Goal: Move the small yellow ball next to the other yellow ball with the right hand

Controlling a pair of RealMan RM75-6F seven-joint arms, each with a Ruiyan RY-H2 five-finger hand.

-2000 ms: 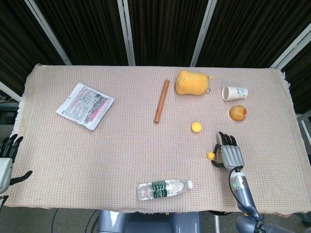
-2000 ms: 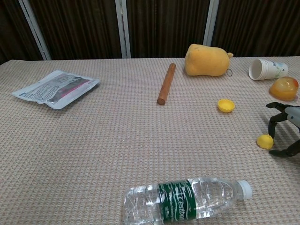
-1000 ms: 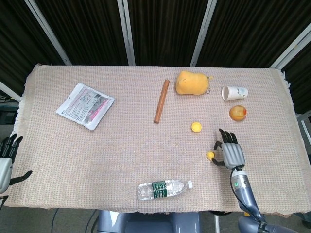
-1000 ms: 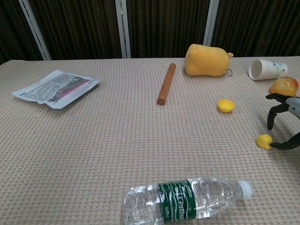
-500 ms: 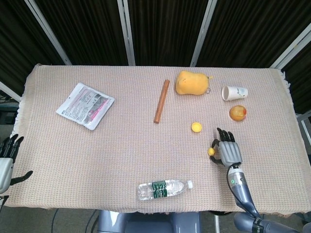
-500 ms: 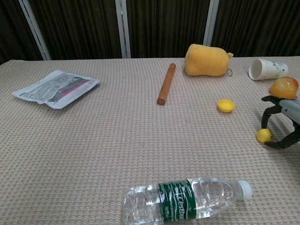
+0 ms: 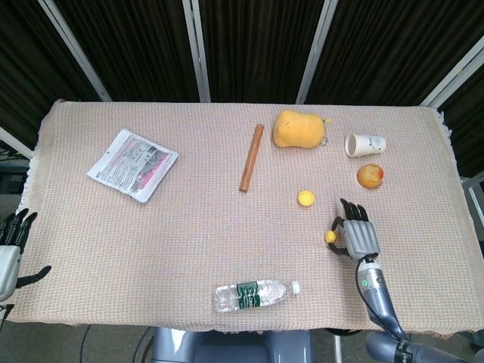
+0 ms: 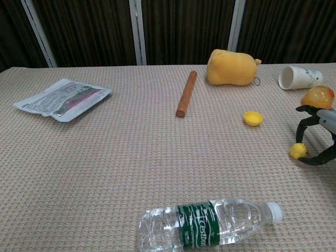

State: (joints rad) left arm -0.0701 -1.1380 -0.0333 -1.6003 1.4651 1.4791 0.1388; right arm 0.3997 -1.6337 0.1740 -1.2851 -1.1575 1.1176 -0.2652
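The small yellow ball [image 7: 330, 237] [image 8: 297, 150] sits between a finger and the thumb of my right hand [image 7: 358, 236] [image 8: 317, 137], which pinches it just above the woven tablecloth near the right edge. The other yellow ball [image 7: 305, 198] [image 8: 253, 118] lies on the cloth, up and to the left of the hand, a short gap away. My left hand [image 7: 11, 249] hangs off the table's lower left corner, fingers spread and holding nothing.
A water bottle [image 7: 255, 293] lies near the front edge. A wooden stick [image 7: 252, 157], a yellow plush toy [image 7: 299, 128], a tipped paper cup [image 7: 365, 144] and an orange round toy [image 7: 370, 175] lie toward the back, from the middle to the right. A printed packet [image 7: 132, 164] lies at the left.
My right hand closed its finger and thumb around the small yellow ball, and the ball moved slightly away from the front edge with the hand. The left hand stayed still.
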